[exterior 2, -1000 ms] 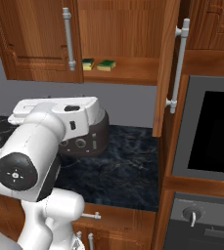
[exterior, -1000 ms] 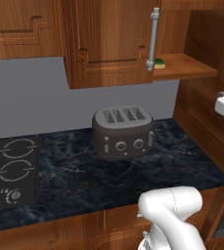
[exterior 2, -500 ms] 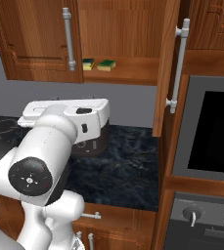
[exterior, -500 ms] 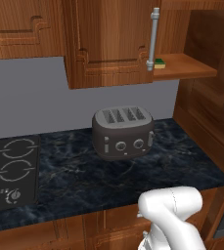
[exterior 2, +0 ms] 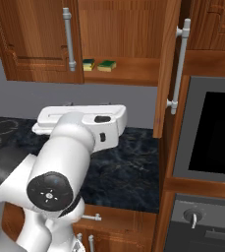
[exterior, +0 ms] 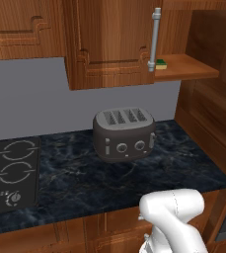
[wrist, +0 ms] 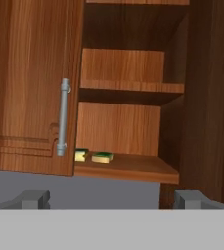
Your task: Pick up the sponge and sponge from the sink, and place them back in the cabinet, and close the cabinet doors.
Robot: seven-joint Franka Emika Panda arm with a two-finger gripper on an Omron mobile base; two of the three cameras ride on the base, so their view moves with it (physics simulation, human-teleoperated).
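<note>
Both sponges lie on the cabinet shelf. Hand: wide, empty. Remaining step, by judgement: swing the right cabinet door shut.

A: How many sponges?
B: Two sponges, side by side at the left end of the cabinet's bottom shelf.
A: Doors?
B: Two doors, two handles. One toaster.

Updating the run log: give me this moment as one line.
sponges: both on cabinet shelf | cabinet doors: right open, left shut | pincer: open, empty, facing cabinet | left: close right door
</note>
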